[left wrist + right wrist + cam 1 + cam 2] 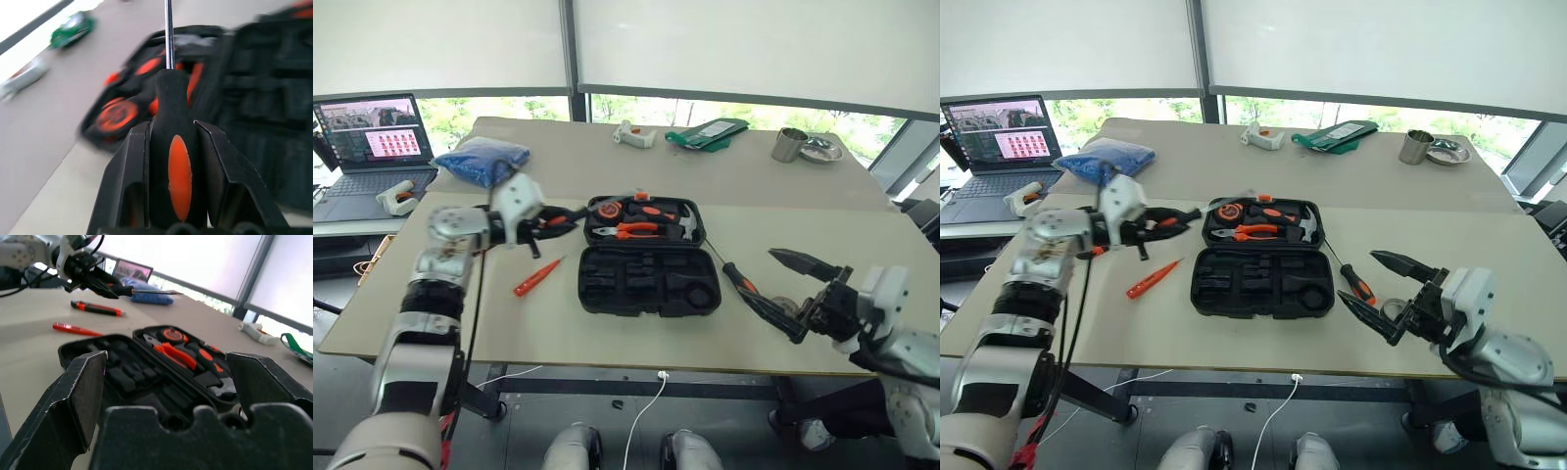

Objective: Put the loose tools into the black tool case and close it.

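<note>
You're working at a beige table (607, 338) in front of shaded windows, with the black tool case (644, 257) lying open at its middle, pliers, hammer and tape measure already seated in the far half. Your left gripper (171, 152) is clamped on a black-and-orange screwdriver (168, 147), shaft pointing toward the case, likely so it can be laid into a moulded slot. The slim orange screwdriver (536, 277) lies just left of the case; the utility knife (96, 308) sits farther left. The second black-and-orange screwdriver (1352, 276) lies right of the case, near your right gripper (1386, 294), whose jaws stand wide apart and empty, probably ready for it.
</note>
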